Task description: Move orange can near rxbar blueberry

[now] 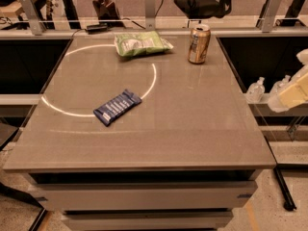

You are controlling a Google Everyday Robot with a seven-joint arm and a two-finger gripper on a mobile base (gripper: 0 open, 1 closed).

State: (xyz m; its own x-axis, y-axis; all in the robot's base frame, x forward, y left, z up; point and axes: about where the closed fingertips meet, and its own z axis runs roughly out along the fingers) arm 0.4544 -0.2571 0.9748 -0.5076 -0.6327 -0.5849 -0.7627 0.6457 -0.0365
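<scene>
The orange can (198, 44) stands upright near the far right corner of the grey table (202, 129). The rxbar blueberry (117, 107), a flat dark blue wrapper, lies slanted on the table's left-middle, well apart from the can. My gripper (294, 89) shows only as a pale cream shape at the right edge of the camera view. It is off the table's right side, higher than the can and far from both things, and it holds nothing that I can see.
A green crinkly bag (142, 44) lies at the far middle, left of the can. A bright ring of light (153, 76) arcs across the tabletop. Small clear bottles (255, 90) stand on a ledge beside the table's right edge. A rail runs behind the table.
</scene>
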